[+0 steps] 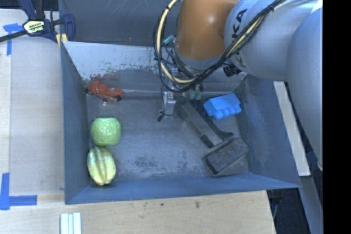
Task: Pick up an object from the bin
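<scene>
- The gripper (165,111) hangs low over the back middle of the bin (74,134), pointing down at bare grey floor. I cannot tell whether it is released or clenched, and I see nothing held in it.
- No one thing is marked as the target yet. The nearest candidates are to the gripper's right in the camera view: the upper end of a black long-handled brush (211,138), just beside it, and a blue block (222,106), near it and touching or overlapping that handle.
- The brush runs diagonally toward the front right corner, where its broad dark head lies against the front wall.
- Well apart on the left side are a small orange-red toy (105,91) by the back wall, a green apple (106,131), and a yellow-green gourd (101,166) touching or almost touching the apple in the front left corner.
- My judgement: the step in hand is choosing and lining up, since the gripper sits over no object.
- To do it well, shift sideways until one thing is centred below before closing.
- The thin handle looks easiest if straddled across its width. The blue block lies close to the handle, so a descent there risks pinching both.
- The rounded apple and gourd would likely roll unless gripped at their widest part.
</scene>
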You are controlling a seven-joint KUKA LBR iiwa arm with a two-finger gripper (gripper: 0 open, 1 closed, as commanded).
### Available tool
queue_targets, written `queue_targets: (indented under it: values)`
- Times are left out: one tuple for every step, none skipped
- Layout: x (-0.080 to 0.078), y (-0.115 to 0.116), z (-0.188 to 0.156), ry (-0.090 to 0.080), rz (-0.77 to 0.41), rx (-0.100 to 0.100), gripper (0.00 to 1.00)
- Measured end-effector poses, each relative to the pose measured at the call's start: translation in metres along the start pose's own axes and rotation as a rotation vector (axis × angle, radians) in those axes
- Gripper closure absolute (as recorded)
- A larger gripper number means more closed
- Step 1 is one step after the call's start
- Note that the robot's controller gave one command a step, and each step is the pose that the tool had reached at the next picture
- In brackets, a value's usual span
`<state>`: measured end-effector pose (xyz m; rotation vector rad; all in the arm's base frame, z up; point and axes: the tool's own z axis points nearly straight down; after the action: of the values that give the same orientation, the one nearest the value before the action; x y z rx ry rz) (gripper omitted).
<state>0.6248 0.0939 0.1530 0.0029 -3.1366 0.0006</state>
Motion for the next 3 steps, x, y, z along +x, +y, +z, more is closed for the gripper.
queue_targets:
  values:
    - [-0.002,0.0,-0.005,-0.008,0.002,-0.001,0.0]
    - [0.004,0.028,0.019,-0.013,-0.109,0.002,0.0]
    - [0.035,0.099,0.003,-0.014,-0.224,-0.003,0.0]
